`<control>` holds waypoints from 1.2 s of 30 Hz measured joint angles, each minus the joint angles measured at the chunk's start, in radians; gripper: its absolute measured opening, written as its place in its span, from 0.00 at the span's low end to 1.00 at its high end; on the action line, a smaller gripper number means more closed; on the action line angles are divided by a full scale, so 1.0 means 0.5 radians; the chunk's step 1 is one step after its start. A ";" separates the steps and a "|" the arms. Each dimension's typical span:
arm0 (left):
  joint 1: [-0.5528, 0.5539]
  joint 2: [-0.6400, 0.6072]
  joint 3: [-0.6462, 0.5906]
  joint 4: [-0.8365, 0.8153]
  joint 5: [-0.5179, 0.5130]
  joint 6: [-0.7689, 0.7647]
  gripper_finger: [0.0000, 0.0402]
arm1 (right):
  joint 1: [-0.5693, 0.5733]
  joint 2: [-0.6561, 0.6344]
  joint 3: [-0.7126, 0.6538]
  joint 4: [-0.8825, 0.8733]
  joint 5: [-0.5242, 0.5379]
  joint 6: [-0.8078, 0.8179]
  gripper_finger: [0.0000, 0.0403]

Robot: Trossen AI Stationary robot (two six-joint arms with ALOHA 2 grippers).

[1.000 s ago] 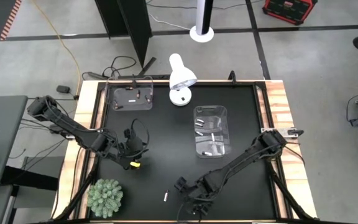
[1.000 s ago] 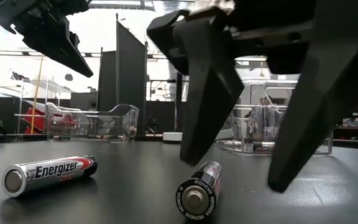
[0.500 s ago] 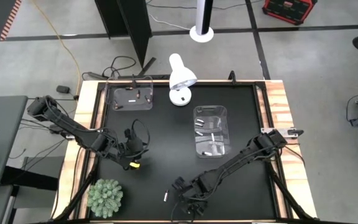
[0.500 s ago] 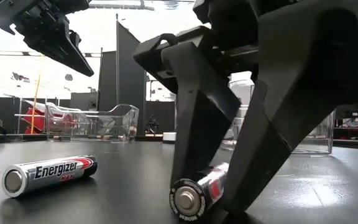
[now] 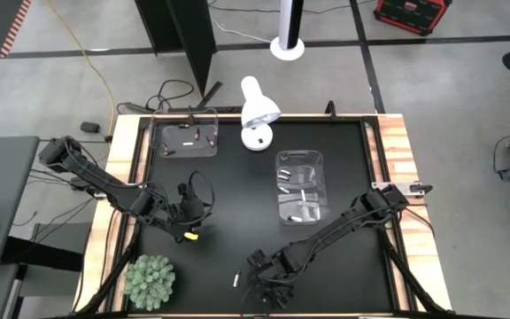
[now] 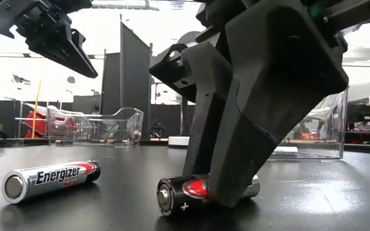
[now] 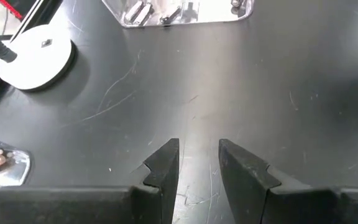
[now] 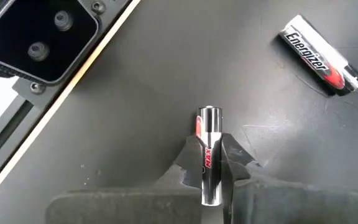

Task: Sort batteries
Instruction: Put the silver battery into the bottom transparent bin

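A dark battery with a red mark [image 8: 209,124] lies on the black table near its front edge, and my right gripper [image 8: 209,148] is shut on it; the low view shows the same battery [image 6: 185,192] under the gripper [image 6: 230,186]. A second battery, marked Energizer [image 6: 50,179], lies loose on its side just to the left [image 5: 236,279]. My left gripper [image 7: 199,152] hangs above the table's left half [image 5: 193,211], open, with nothing between its fingers. Several batteries lie in each of two clear bins [image 5: 186,139] [image 5: 301,186]. My right gripper pinches the battery's middle [image 8: 207,140] between its two fingers, one on each long side. The fingers [image 6: 236,147] come from above, slanting down, and lie across the battery. The battery lies level on the table, its nubbed end [image 6: 166,196] toward the table's left.
A white desk lamp [image 5: 257,111] stands at the back between the bins. A green spiky plant [image 5: 150,281] sits at the front left corner. The low view's camera block [image 8: 39,40] sits at the table's front edge, close to my right gripper.
My right gripper has rolled, come down and shut on the battery. The battery has turned about on the table: its end faced the front edge before, and now it lies crosswise. My left arm has kept still.
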 joint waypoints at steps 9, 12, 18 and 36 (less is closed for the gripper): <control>0.000 0.000 0.001 0.002 -0.001 -0.065 0.27 | -0.035 0.013 0.209 -0.283 0.048 -0.009 0.04; 0.001 0.000 0.002 0.003 -0.001 -0.058 0.27 | -0.066 0.012 0.290 -0.413 0.056 -0.009 0.04; 0.001 -0.001 0.002 0.002 -0.002 0.033 0.27 | -0.106 0.011 0.466 -0.647 0.083 -0.014 0.01; 0.001 -0.001 0.002 -0.014 0.040 -0.047 0.27 | -0.292 -0.173 0.764 -0.961 0.402 -0.128 0.01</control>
